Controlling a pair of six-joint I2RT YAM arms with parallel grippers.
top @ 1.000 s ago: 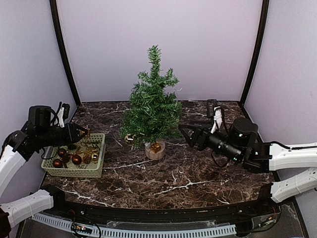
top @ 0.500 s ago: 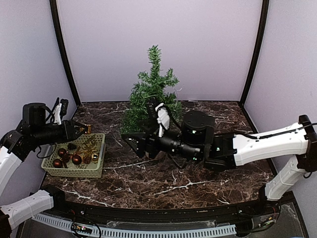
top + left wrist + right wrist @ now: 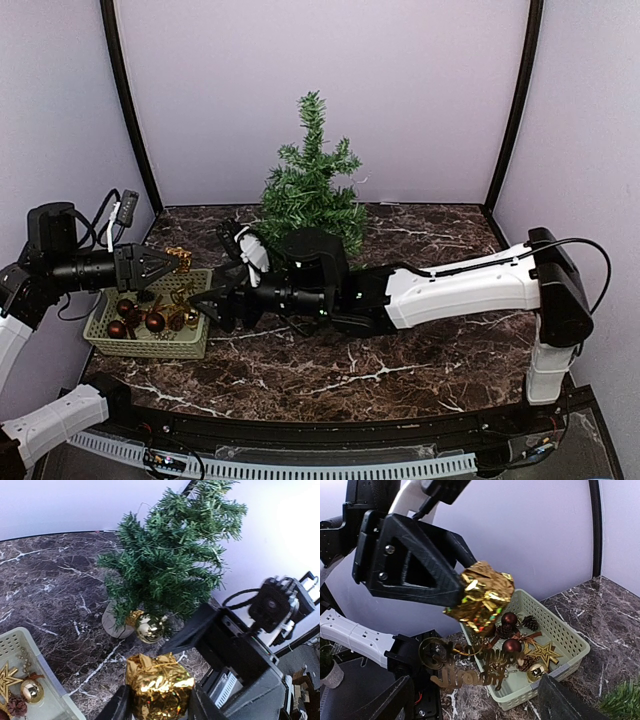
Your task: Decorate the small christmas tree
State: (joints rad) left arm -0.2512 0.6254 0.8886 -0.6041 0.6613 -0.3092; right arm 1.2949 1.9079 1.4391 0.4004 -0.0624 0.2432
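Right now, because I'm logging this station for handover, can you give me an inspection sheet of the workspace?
Surface: dark veined marble table, no damage seen.
Job's things: small christmas tree upright at the back, gold bauble on a low branch; basket at left holds brown balls and a gold star.
Clutter: nothing seen.
Grippers: left gripper shut on a gold foil parcel above the basket; right gripper open and empty, by the basket's right end.
Cables: black cable loop at the left wrist; another at the right elbow.
Surroundings: pale walls, black corner posts.
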